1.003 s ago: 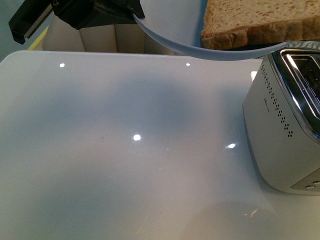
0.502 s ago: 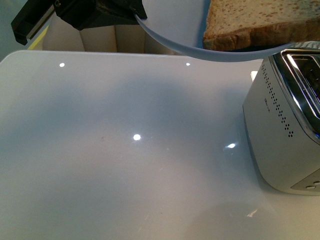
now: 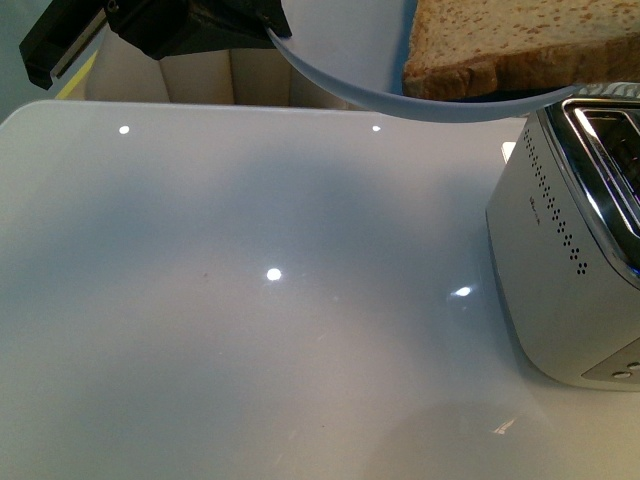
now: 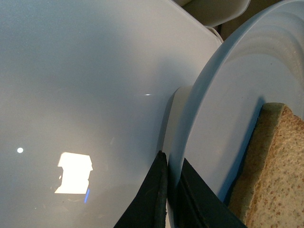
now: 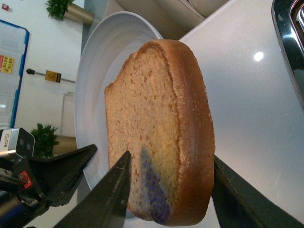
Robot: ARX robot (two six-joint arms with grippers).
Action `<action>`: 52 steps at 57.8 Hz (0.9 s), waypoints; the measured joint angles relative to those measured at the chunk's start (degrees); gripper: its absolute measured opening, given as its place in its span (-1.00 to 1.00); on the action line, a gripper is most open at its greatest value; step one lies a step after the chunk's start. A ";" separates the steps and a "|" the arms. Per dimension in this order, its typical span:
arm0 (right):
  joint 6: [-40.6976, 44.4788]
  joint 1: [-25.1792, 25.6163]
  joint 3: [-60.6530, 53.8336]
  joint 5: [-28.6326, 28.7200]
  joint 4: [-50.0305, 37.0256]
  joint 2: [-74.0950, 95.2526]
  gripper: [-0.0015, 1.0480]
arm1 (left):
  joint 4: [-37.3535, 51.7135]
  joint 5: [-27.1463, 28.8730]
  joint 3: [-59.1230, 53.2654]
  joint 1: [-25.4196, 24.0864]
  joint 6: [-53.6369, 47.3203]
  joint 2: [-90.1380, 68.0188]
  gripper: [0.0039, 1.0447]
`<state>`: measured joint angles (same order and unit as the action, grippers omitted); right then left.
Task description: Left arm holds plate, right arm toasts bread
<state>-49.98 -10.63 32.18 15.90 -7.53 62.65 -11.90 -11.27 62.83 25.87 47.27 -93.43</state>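
Observation:
In the front view my left gripper (image 3: 270,25) hangs black at the upper left, shut on the rim of the pale blue-white plate (image 3: 440,108), which is held in the air above the table's far edge. The left wrist view shows both jaws pinching the plate (image 4: 228,95) rim, my left gripper (image 4: 172,190) closed tight. The bread (image 3: 520,45), a brown wholemeal slice, is over the plate's right part beside the toaster. In the right wrist view my right gripper (image 5: 168,190) is closing on the bread (image 5: 159,128), held on edge in front of the plate (image 5: 102,71).
A silver toaster (image 3: 565,250) stands at the table's right side, its slot rim (image 5: 287,42) close to the bread. The glossy white table (image 3: 250,300) spreads below. Cream chairs (image 3: 200,75) stand behind the far edge.
The bread shifted a touch right and back again over the plate; the plate, left gripper and toaster have stayed where they were.

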 joint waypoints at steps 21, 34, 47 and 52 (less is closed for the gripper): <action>0.13 0.66 1.73 0.28 1.22 -2.12 -0.94 | 0.00 -0.07 0.00 0.00 0.04 0.00 -0.95; 7.58 2.93 8.39 -4.98 4.00 -7.17 -0.94 | 0.00 -0.07 0.00 0.00 0.20 0.00 -0.95; 22.99 6.86 18.32 -11.56 13.40 -9.01 -0.94 | 0.00 -0.09 0.00 0.00 0.22 0.00 -0.95; 31.32 7.78 19.85 -15.85 15.17 -8.81 -0.94 | 0.00 -0.09 0.00 0.00 0.22 0.00 -0.95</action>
<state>-18.65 -2.85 52.03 0.05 7.64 53.84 -11.90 -11.35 62.83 25.87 47.48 -93.43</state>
